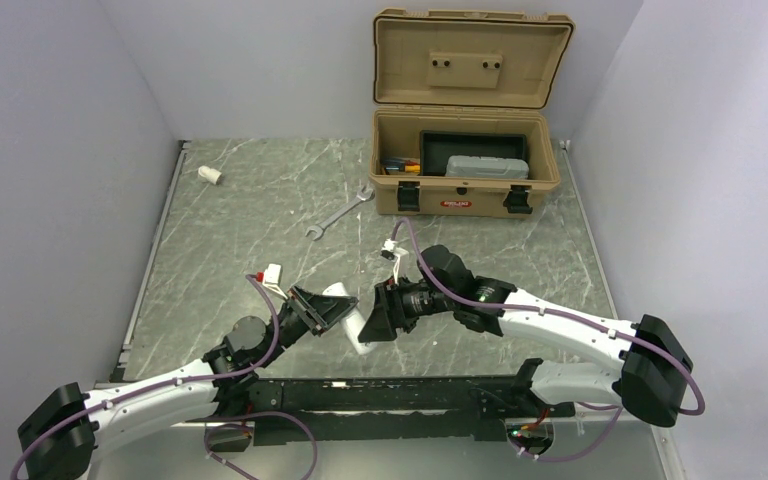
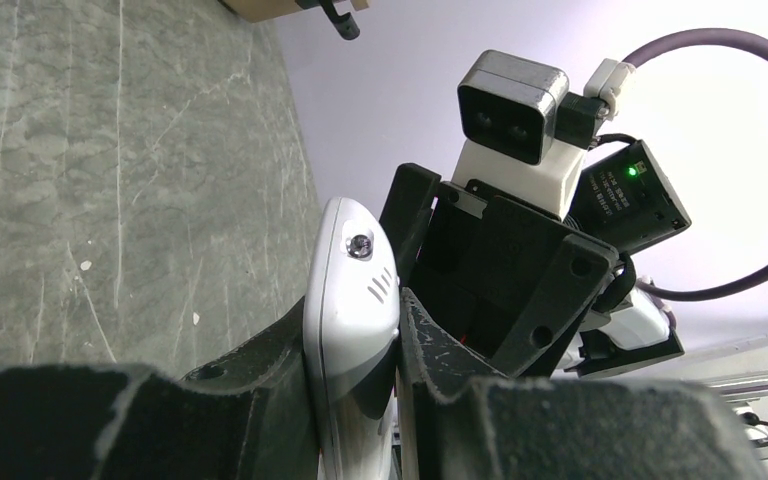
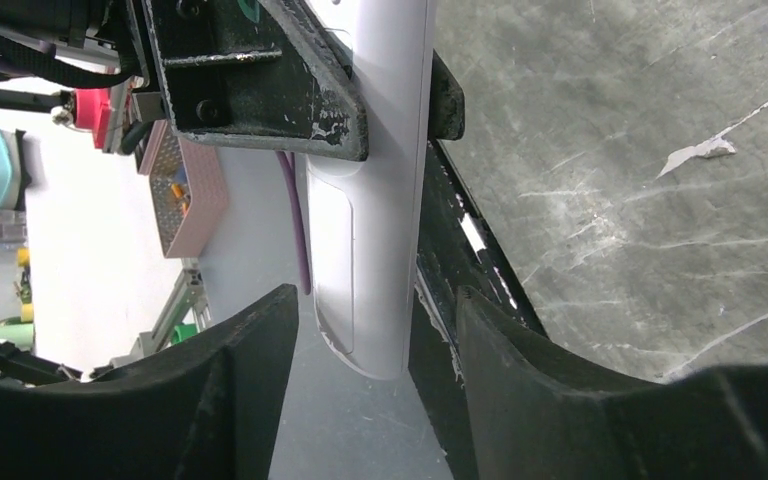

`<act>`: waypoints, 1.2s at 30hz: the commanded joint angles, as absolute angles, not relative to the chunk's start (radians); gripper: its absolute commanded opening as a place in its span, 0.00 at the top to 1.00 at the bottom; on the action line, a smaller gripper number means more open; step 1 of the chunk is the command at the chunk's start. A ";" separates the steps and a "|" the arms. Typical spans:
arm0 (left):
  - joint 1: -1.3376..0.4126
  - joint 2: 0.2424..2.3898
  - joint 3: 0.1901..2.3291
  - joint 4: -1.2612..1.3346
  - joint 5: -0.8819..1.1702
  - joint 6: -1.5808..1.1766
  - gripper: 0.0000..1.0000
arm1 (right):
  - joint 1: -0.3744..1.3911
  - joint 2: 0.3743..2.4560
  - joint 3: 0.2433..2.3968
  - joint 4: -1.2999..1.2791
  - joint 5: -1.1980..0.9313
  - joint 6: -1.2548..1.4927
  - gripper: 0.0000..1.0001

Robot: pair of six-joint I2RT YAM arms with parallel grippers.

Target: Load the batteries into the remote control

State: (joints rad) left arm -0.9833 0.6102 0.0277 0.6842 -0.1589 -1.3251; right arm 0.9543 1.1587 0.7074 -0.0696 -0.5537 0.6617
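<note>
The remote control [image 1: 348,318] is a slim white handset held edge-up above the near table, with my left gripper [image 1: 328,305] shut on it. In the left wrist view it [image 2: 345,270] is pinched between the two black fingers of that gripper [image 2: 352,318]. My right gripper [image 1: 370,325] faces it from the right. In the right wrist view the handset's lower end [image 3: 375,230] hangs between the jaws of the right gripper [image 3: 375,305], which stands open with a gap on each side. The left fingers [image 3: 260,80] clamp it higher up. The batteries are out of view.
An open tan toolbox [image 1: 465,190] stands at the back right with a grey case and small coloured items inside. A silver wrench [image 1: 340,215] lies in front of it. A stubby white cylinder [image 1: 210,175] lies at the back left. White walls close both sides.
</note>
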 commanded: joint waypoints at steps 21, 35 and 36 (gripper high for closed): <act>-0.987 0.645 0.051 0.825 -0.168 -1.331 1.00 | 0.951 1.189 0.640 0.179 -0.616 0.770 0.40; -0.986 0.644 0.036 0.858 -0.176 -1.324 1.00 | 0.951 1.226 0.613 0.327 -0.665 0.852 0.51; -0.986 0.642 0.036 0.855 -0.177 -1.323 1.00 | 0.951 1.229 0.615 0.334 -0.668 0.855 0.52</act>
